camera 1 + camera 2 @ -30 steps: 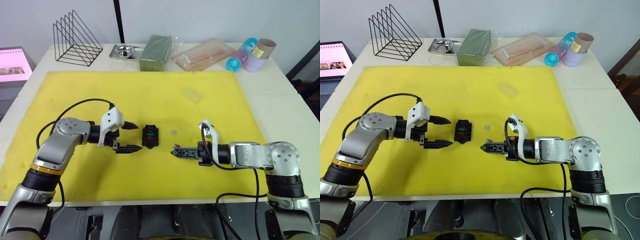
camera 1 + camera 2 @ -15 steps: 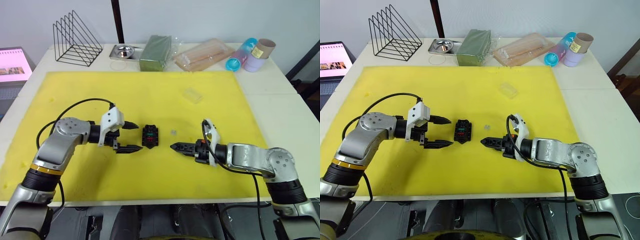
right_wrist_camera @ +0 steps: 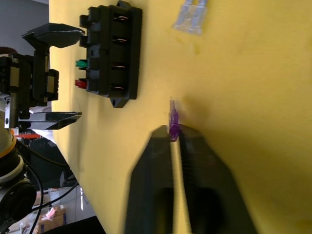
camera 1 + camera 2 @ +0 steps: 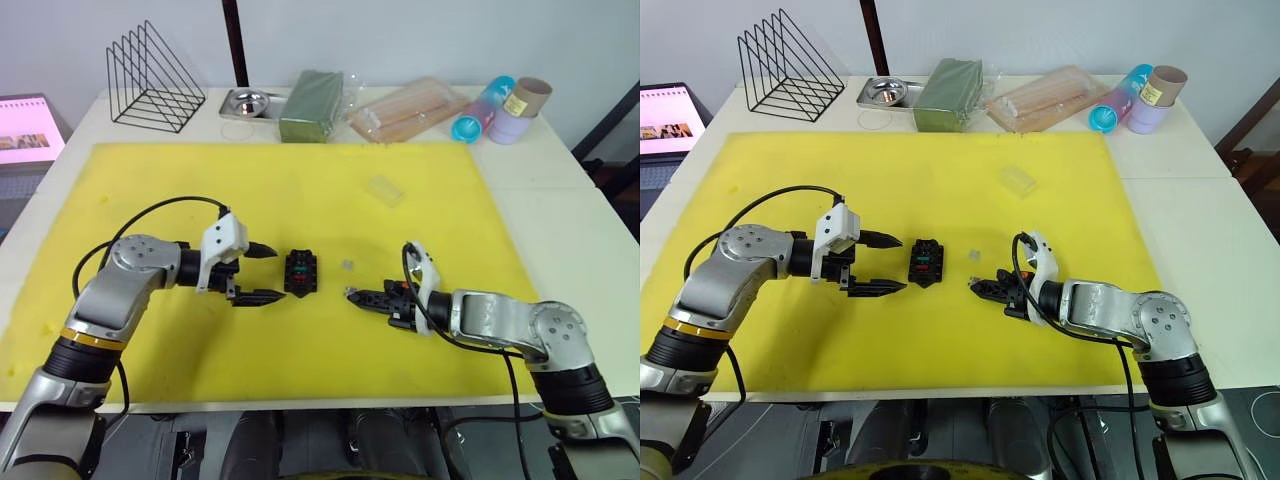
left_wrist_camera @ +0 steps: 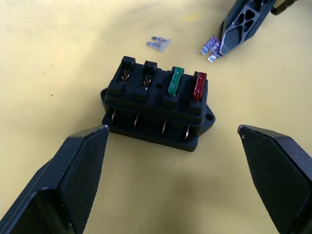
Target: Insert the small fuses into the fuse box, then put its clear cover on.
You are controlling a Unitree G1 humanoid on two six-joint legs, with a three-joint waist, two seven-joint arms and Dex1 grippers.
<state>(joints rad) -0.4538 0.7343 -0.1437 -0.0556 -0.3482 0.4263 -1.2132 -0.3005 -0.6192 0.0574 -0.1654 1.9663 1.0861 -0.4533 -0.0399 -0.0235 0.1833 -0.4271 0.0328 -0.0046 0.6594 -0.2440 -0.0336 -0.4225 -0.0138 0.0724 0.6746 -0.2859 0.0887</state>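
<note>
The black fuse box lies mid-mat, with a green fuse and a red fuse standing in two of its slots; the other two slots are empty. My left gripper is open just left of the box, its fingers spread wide in front of it. My right gripper, right of the box, is shut on a greyish-purple fuse. Another pale fuse lies loose on the mat beside it. The clear cover rests farther back.
The yellow mat covers most of the table. Along the back edge stand a wire rack, a metal dish, a green box, a clear bag of sticks and tubes. A laptop sits far left.
My right gripper's fingers have closed on the purple fuse, and its forearm has swung a little. The left gripper and the fuse box have not moved.
</note>
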